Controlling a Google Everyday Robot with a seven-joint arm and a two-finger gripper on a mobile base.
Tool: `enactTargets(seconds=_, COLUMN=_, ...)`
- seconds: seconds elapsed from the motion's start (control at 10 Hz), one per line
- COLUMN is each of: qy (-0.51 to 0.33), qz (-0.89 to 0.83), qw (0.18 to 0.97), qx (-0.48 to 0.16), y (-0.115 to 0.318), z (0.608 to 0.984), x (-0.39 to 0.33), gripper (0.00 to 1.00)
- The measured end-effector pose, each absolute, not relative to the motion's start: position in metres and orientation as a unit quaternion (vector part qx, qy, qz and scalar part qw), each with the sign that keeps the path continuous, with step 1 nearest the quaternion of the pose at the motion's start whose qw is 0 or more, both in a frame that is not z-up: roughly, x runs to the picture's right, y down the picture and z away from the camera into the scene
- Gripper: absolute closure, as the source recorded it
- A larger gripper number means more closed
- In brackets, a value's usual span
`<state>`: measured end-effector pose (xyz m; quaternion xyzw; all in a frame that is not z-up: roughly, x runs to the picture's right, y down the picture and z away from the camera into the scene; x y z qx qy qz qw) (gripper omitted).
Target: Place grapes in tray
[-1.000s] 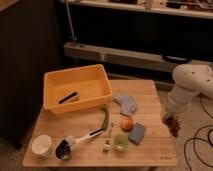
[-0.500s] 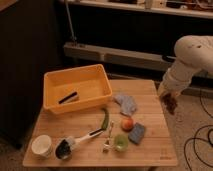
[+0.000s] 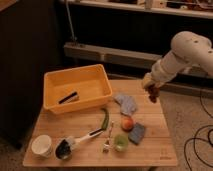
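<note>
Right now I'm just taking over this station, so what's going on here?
A one-armed robot is moving the grapes toward the tray. Its gripper is shut on the dark bunch, held in the air over the table's right rear edge. The yellow tray sits at the table's left rear and holds only a dark utensil. The grapes aren't in it yet.

Glossy yellow plastic tray (image 3: 54, 81), matt wooden table (image 3: 150, 145)

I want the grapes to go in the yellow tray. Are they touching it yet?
Apart. In the camera view the gripper holds the grapes in the air at the table's right edge, with bare wood between them and the tray.
</note>
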<state>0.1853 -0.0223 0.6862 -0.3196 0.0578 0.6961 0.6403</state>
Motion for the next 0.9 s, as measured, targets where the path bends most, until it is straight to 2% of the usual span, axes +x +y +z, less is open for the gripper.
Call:
enactTargets(seconds=0.4, qy=0.027, qz=0.652, qw=0.672, qx=-0.35, y=-0.049, z=0.719, x=0.102, gripper=1.0)
enactTargets(seconds=0.9, qy=0.006, qz=0.601, qw=0.711, qx=-0.364, y=-0.077, z=0.777, x=-0.013, gripper=1.0)
